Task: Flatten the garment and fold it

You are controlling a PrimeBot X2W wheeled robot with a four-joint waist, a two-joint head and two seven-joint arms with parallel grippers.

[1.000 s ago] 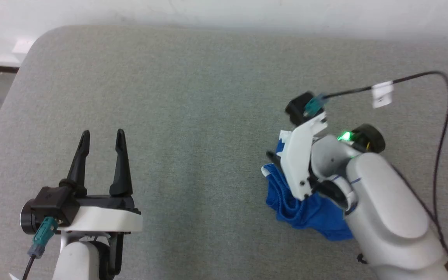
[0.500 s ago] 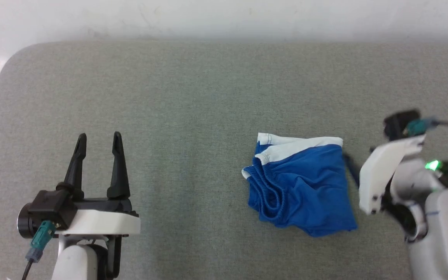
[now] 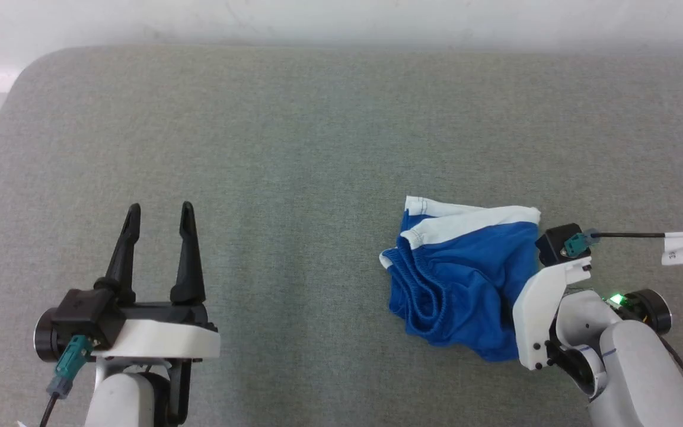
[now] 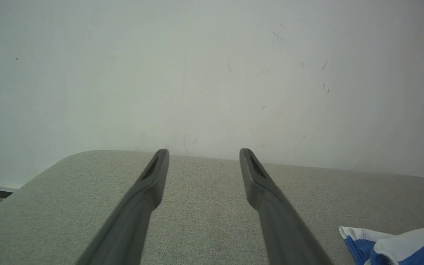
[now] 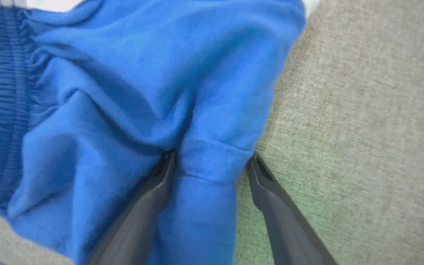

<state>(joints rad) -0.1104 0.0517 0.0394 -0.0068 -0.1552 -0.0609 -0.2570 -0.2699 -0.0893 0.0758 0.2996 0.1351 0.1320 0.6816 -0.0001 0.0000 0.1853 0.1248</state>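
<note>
Moving the folded garment is the step in hand. The garment lies folded into a compact packet on the grey tabletop, out at about 4 o'clock from its middle in the head view, with white trim along its 12 o'clock edge and gathered folds at 9 o'clock. The right gripper is down on the cloth's 3 o'clock edge. Its fingers are spread wide, straddling a raised ridge of blue, nothing pinched yet. The left gripper hangs over bare tabletop at 8 o'clock, well apart from the cloth, fingers parted and empty.

My read is that the next move calls for a clean pinch on that ridge, then a move of the whole folded garment toward the upper right, with the right arm alone.

From above, the right wrist housing covers its own fingers and the garment's 4 o'clock corner. Whether the tips touch the tabletop, I cannot tell. The wrist view is blurred, and I can't tell waist from leg opening.
</note>
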